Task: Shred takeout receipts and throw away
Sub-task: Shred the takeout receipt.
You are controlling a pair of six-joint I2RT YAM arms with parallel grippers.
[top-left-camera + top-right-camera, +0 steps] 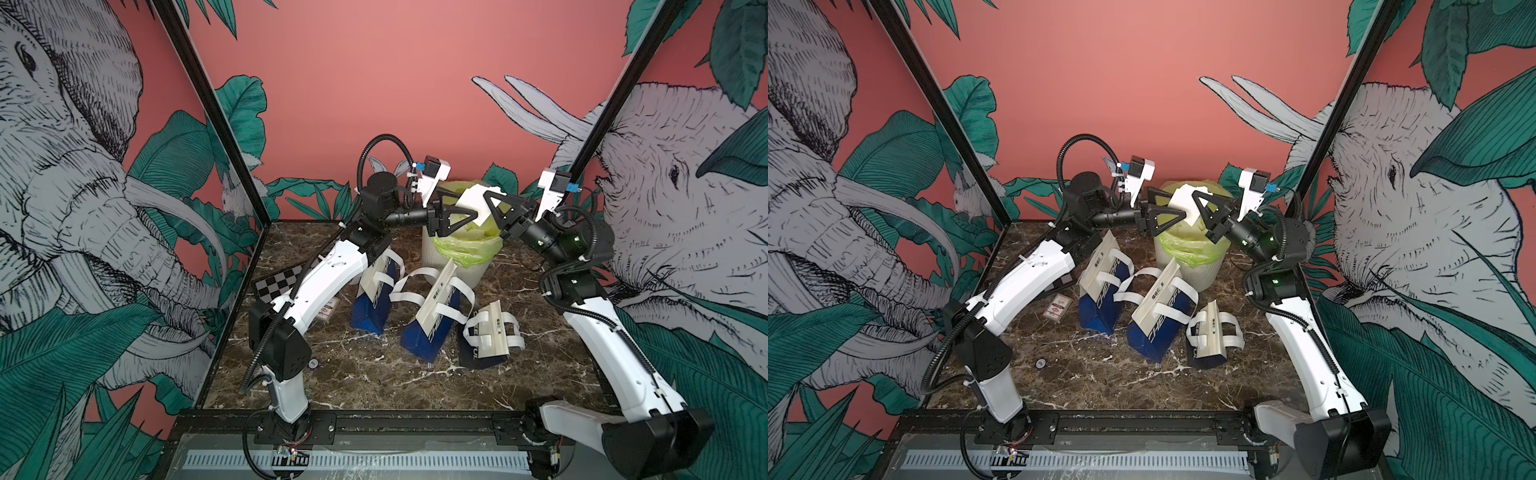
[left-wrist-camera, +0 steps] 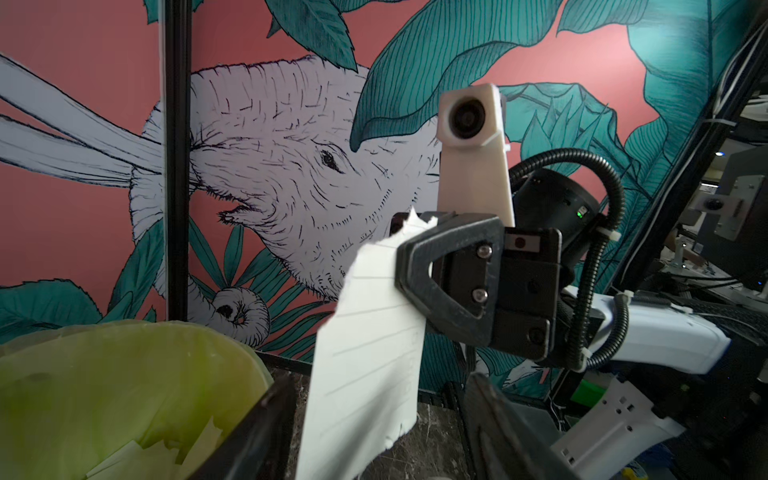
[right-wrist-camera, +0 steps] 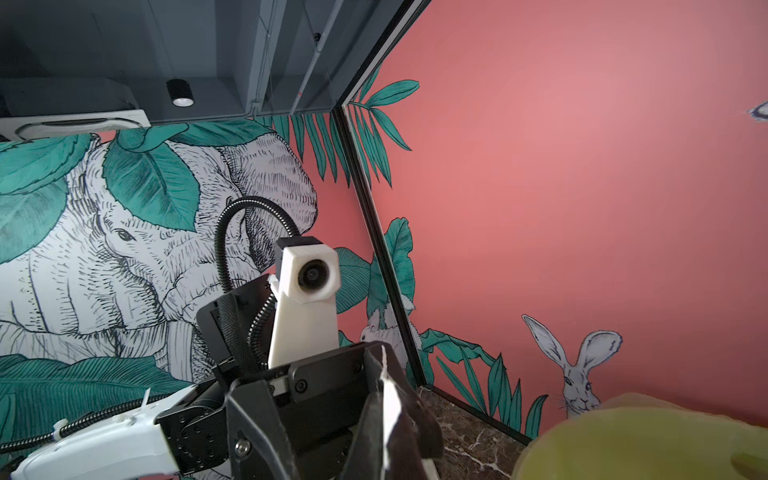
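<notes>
As I look down in both top views, the torn white receipt piece [image 1: 473, 203], thin paper ruled with faint grey lines, hangs in the air over the mouth of the white ribbed bin [image 1: 440, 259] with its yellow-green plastic liner. The right gripper [image 1: 490, 198] is clamped on one edge of it. The left gripper [image 1: 466, 208] faces it with fingers spread, one above the sheet and one below, and from here I see neither touching it. In the left wrist view the right gripper's closed tips pinch the ragged upper corner, and the sheet droops from there so that its lower end falls between my left fingers [image 2: 257, 440]. These stand well apart, with a gap on each side as far as I can tell. White scraps [image 2: 137, 457] lie inside the liner below. In the right wrist view the paper shows only edge-on, a thin white sliver nipped between dark fingers, with the liner's rim close by. I judge the slip featherlight and limp. It should tear readily from that ragged edge, and it will likely flutter rather than drop straight. I would grip it flat, just beside the right pinch and a little in from the torn edge, not at the loose tail, which would fold away.
</notes>
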